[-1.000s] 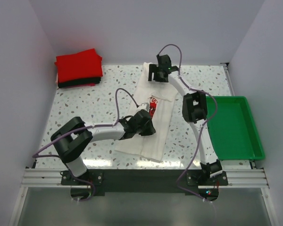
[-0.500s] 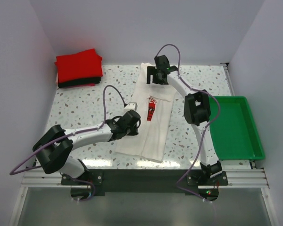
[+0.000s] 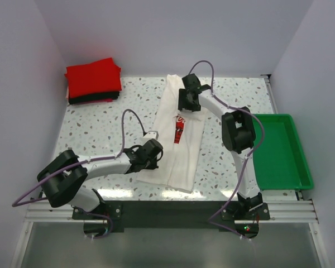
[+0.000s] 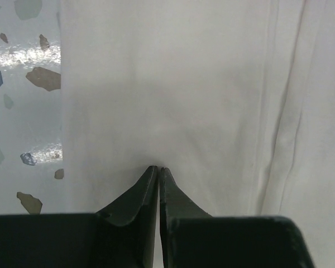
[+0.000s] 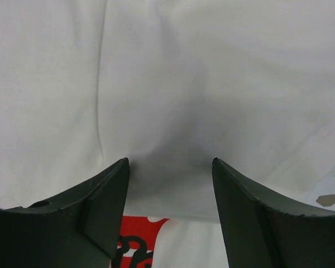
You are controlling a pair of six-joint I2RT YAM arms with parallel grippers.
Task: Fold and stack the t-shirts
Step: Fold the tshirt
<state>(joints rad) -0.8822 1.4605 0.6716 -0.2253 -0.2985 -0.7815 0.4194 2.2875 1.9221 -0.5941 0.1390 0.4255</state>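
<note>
Left fingers: pressed together, tips meeting. They are seen low over the near left part of the cream-white t-shirt, just inside its left edge. No pinch of cloth is visible between the tips, so it cannot be told whether any is held.

The shirt is laid as a long narrow strip on the desk, hem end near, with the red print about midway.

Risk 1: if a lift is made from here with nothing caught, the near end would be left on the desk and the fold missed. If only the top layer is caught, the layers could be pulled apart and the strip opened.

Right fingers: spread wide, one on each side of flat cloth at the far part of the shirt, just beyond the print.

Risk 2: closing on flat cloth may gather too little, and a slip is judged likely once the cloth is loaded.

Risk 3: with one end held and the other loose, the strip could be dragged askew and a crooked fold produced.

The folded red shirt lies on the black one at the far left corner, well apart. A loose fold could come undone in carrying.
</note>
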